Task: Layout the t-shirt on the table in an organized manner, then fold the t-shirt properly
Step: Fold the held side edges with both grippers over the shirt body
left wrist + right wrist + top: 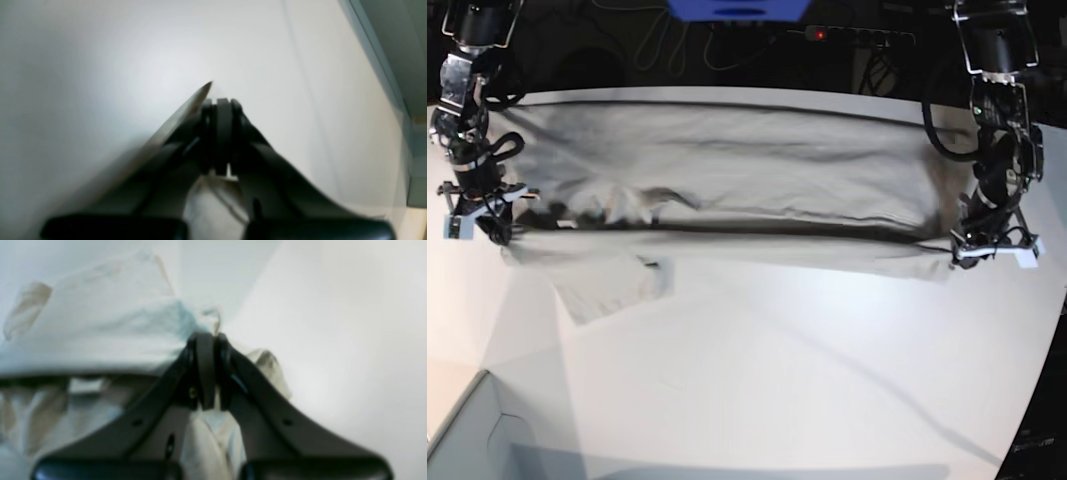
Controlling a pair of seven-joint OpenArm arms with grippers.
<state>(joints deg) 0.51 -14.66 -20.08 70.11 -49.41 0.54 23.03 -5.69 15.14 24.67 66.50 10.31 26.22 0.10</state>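
**Shirt stretched between both arms, mid-layout**

The table (757, 380) lies white below us. The t-shirt (727, 160) hangs taut across its far side, lower edge dragging. Left gripper (223, 113) and right gripper (208, 350) are each clamped on cloth. We should lower evenly, keeping tension so the folded-under sleeve flattens.

Black right tool (210, 373) closed tight on a pinch of the t-shirt (100, 330), pale cloth bunched between its fingers (203, 370), more shirt spread on the left, white counter (333, 340) on the right
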